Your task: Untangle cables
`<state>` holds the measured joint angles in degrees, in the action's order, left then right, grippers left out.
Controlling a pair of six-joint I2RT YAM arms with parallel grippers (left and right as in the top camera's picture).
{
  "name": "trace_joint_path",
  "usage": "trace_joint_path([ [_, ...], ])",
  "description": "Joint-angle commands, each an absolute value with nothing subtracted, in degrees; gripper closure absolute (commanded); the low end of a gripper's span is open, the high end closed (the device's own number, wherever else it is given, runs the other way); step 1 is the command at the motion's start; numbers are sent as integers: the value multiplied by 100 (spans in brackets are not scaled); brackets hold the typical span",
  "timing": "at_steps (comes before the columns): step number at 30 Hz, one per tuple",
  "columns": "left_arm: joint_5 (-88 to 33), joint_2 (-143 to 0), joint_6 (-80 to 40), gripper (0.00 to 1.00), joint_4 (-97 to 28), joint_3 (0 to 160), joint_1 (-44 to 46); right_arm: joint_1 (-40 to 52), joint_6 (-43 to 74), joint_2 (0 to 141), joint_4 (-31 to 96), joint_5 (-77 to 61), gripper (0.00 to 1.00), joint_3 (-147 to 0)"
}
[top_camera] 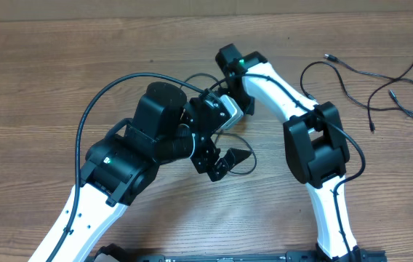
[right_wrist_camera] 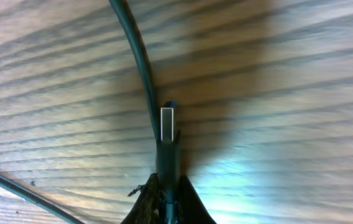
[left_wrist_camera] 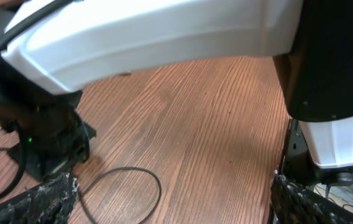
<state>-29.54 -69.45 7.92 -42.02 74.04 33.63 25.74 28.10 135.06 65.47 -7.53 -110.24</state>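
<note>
Several thin black cables [top_camera: 366, 80] lie spread loose at the back right. Another black cable forms a loop [top_camera: 247, 156] beside my left gripper [top_camera: 227, 161]. In the left wrist view that loop [left_wrist_camera: 120, 186] lies on the wood between the open, empty fingers of the left gripper [left_wrist_camera: 167, 205]. My right gripper [top_camera: 246, 104] reaches in over the middle of the table. In its wrist view the right gripper [right_wrist_camera: 167, 193] is shut on a cable plug [right_wrist_camera: 168, 127] with a silvery tip, held just above the wood. A black cord [right_wrist_camera: 136, 56] runs past the plug.
The two arms crowd each other at the table's middle; the white right forearm [left_wrist_camera: 164, 31] passes just in front of the left gripper. The right arm's black elbow [top_camera: 317, 142] stands to the right. The wooden table [top_camera: 46, 73] extends left and back.
</note>
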Motion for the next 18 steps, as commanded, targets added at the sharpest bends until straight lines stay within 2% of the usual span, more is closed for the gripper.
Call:
trace_joint_path([
  [1,-2941,-6965,860,1,-4182,7507,3339,2231,2805,13609,6890,-755,96,-11745],
  [18,-2941,-6965,860,1,-4182,7507,3339,899,2392,13596,9225,-749,96,-15135],
])
